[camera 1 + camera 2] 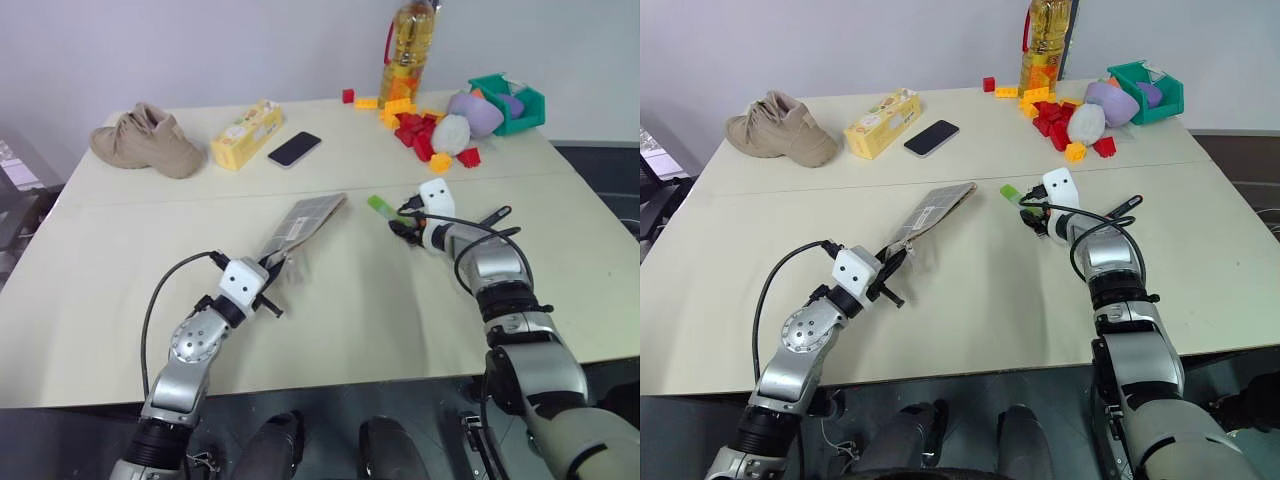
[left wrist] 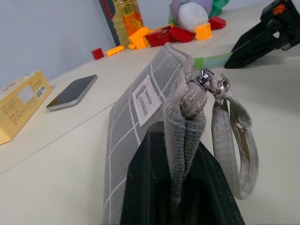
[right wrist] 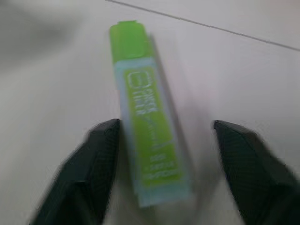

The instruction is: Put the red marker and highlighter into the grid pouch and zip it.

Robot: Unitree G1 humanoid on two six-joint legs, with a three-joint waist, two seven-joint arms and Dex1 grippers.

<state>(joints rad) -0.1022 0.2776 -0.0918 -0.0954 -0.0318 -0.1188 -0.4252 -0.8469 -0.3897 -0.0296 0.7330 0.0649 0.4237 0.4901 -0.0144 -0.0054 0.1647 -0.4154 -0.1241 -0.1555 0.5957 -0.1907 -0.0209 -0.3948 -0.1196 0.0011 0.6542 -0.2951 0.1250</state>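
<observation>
down at the right end effector (image 3: 161, 140), the two black fingers (image 3: 93, 159) stand apart on either side of the highlighter (image 3: 147, 117), which lies flat on the worktop (image 1: 350, 300), not clamped. over on the left, the left end effector (image 1: 272, 290) is clenched on one edge of the grid pouch (image 1: 305, 222), holding that end tilted up off the worktop, zipper pull cord (image 2: 234, 140) dangling. beyond lie a black phone (image 1: 294, 148), a yellow box (image 1: 246, 132) and a tan shoe (image 1: 145, 140).
</observation>
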